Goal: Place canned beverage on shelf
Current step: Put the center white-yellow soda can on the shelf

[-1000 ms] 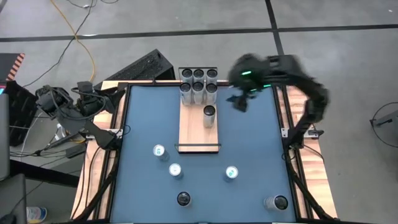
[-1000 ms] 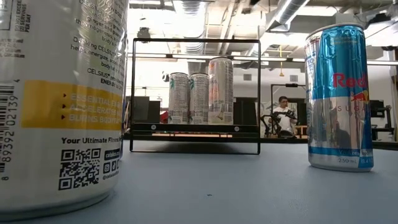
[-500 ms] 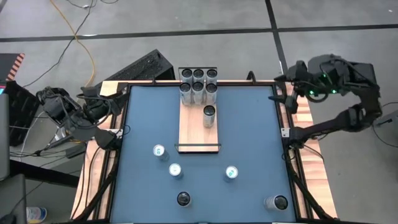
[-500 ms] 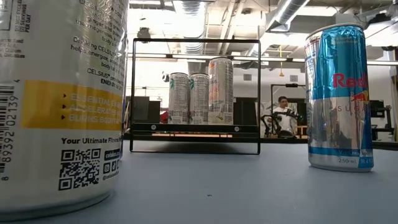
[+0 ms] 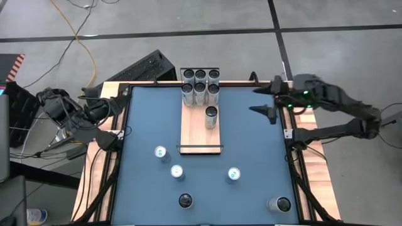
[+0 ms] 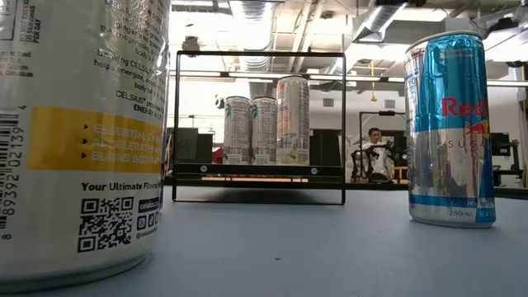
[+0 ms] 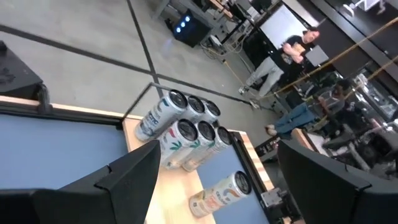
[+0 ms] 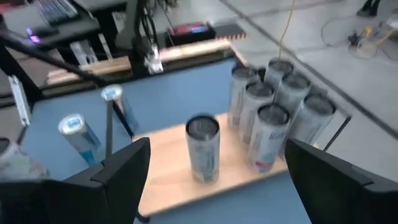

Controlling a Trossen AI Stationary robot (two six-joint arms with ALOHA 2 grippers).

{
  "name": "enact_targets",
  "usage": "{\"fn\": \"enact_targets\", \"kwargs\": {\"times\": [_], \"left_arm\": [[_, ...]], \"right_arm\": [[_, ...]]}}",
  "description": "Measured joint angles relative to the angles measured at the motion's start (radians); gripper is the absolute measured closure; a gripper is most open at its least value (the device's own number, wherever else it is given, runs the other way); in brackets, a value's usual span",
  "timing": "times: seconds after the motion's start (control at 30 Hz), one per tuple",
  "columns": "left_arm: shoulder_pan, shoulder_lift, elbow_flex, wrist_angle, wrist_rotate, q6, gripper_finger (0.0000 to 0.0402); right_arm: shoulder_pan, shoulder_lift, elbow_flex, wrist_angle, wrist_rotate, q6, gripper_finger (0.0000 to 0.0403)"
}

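Five loose cans stand toward the near edge of the blue table (image 5: 251,144); the nearest to the shelf (image 5: 201,129) is one can (image 5: 161,152) by its near rail. Seven cans already stand on the shelf. A can is probably stiff, smooth and rather heavy if full, so it is best gripped at mid-height. The right gripper (image 5: 267,100) hovers at the far right edge, fingers apart and empty. The left gripper (image 7: 211,186) waits past the left edge, also apart.

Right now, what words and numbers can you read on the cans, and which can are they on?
"CELSIUS", "Your Ultimate Fitness", "ESSENTIAL", "BURNS BODY", "89392 02139": big white can, nearest in the low view.
"Red", "250 ml": blue and silver can.
Cans on the shelf: print too small to read.
Other views: no readable text.
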Motion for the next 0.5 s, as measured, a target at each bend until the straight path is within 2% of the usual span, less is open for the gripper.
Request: {"fn": "enact_targets", "kwargs": {"times": [0.2, 0.33, 0.5], "left_arm": [[0.053, -0.033, 0.000, -0.034, 0.065, -0.022, 0.0093], [0.084, -0.036, 0.000, -0.045, 0.112, -0.021, 0.0093], [0.103, -0.038, 0.000, -0.046, 0.115, -0.007, 0.0093]], "right_arm": [[0.000, 0.051, -0.113, 0.069, -0.040, 0.017, 0.0047], [0.000, 0.105, -0.122, 0.113, -0.047, 0.018, 0.0047], [0.014, 0.167, -0.123, 0.203, -0.100, 0.009, 0.0047]]}}
